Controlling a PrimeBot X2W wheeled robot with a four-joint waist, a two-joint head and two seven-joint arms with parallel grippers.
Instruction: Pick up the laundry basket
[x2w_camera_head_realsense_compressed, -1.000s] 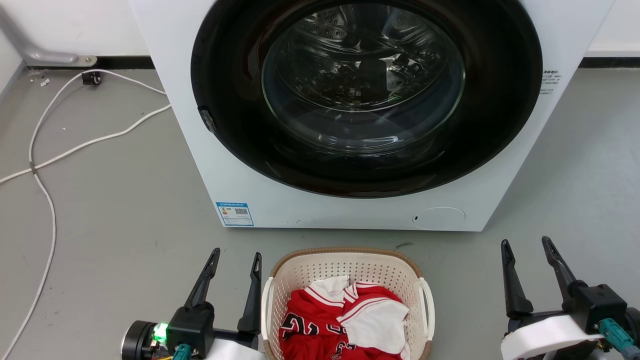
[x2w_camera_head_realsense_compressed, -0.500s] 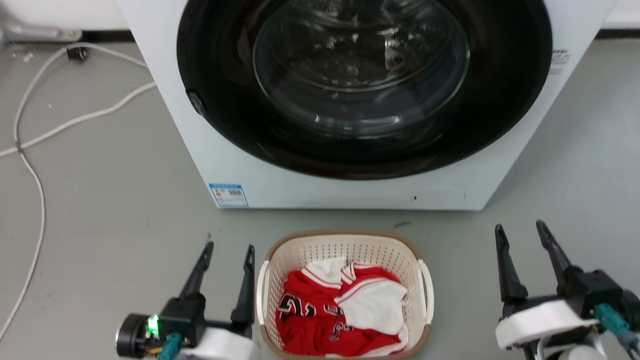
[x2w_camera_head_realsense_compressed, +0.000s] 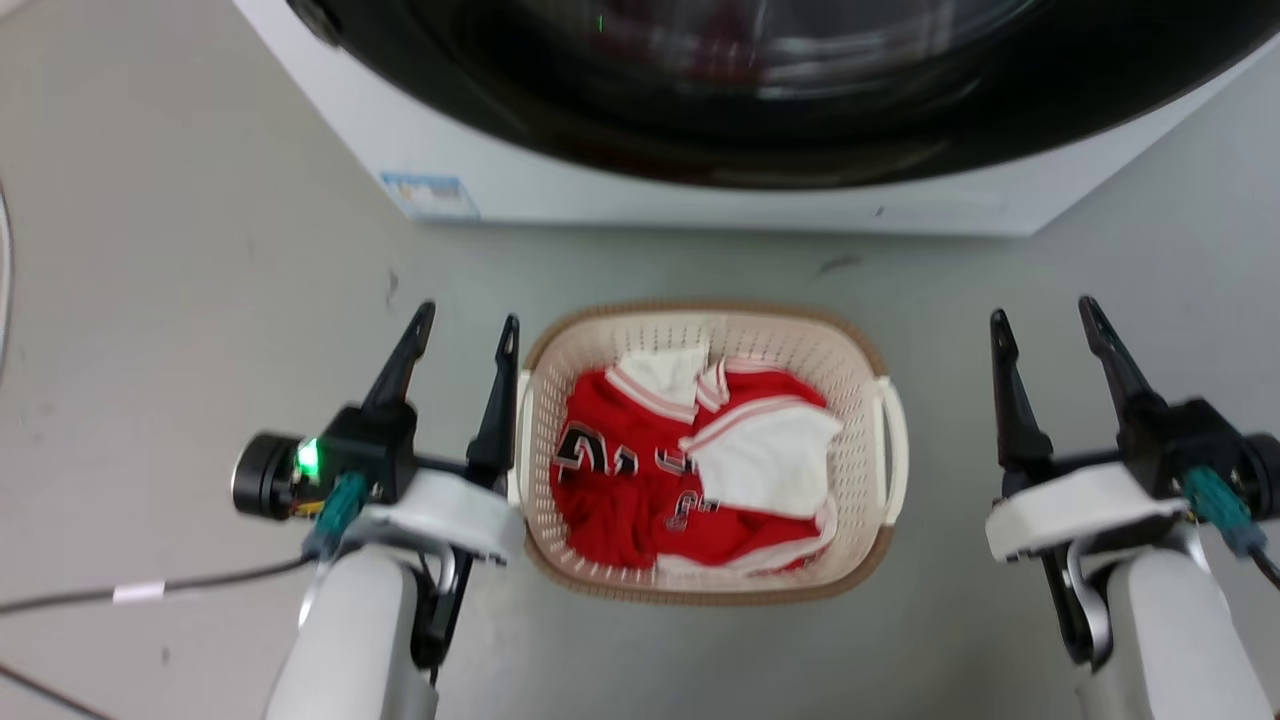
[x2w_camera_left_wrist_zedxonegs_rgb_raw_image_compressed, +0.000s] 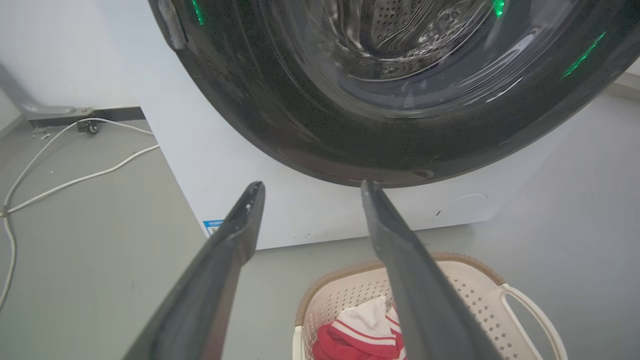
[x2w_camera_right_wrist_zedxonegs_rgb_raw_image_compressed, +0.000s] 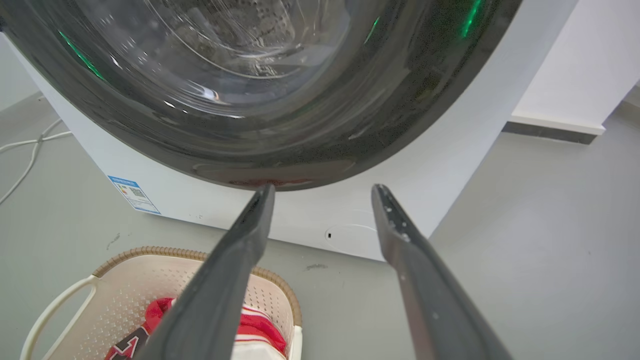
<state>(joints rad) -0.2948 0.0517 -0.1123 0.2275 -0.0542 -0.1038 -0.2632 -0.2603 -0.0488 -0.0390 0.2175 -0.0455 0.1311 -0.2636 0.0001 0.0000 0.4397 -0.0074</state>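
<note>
The cream perforated laundry basket (x2w_camera_head_realsense_compressed: 860, 375) with a brown rim sits on the grey floor before the washing machine, red and white clothes (x2w_camera_head_realsense_compressed: 690, 460) inside it. My left gripper (x2w_camera_head_realsense_compressed: 470, 320) stands open just beside the basket's left handle, its inner finger close to the rim. My right gripper (x2w_camera_head_realsense_compressed: 1040, 312) is open too, a hand's width right of the white right handle (x2w_camera_head_realsense_compressed: 893, 440). The left wrist view shows the basket (x2w_camera_left_wrist_zedxonegs_rgb_raw_image_compressed: 470, 290) at the bottom right behind the open left gripper (x2w_camera_left_wrist_zedxonegs_rgb_raw_image_compressed: 310, 187). In the right wrist view the basket (x2w_camera_right_wrist_zedxonegs_rgb_raw_image_compressed: 125, 280) lies lower left of the open right gripper (x2w_camera_right_wrist_zedxonegs_rgb_raw_image_compressed: 322, 189).
The white washing machine (x2w_camera_head_realsense_compressed: 620, 195) with its dark round door (x2w_camera_head_realsense_compressed: 800, 90) rises right behind the basket. White cables (x2w_camera_left_wrist_zedxonegs_rgb_raw_image_compressed: 60, 175) trail over the floor at far left. A dark cable (x2w_camera_head_realsense_compressed: 150, 590) runs from my left arm. A white wall plinth (x2w_camera_right_wrist_zedxonegs_rgb_raw_image_compressed: 555, 127) stands at right.
The head camera has tilted down, so the whole picture has slid upward and the basket now shows whole. Both grippers stay open and have moved lower beside the basket.
</note>
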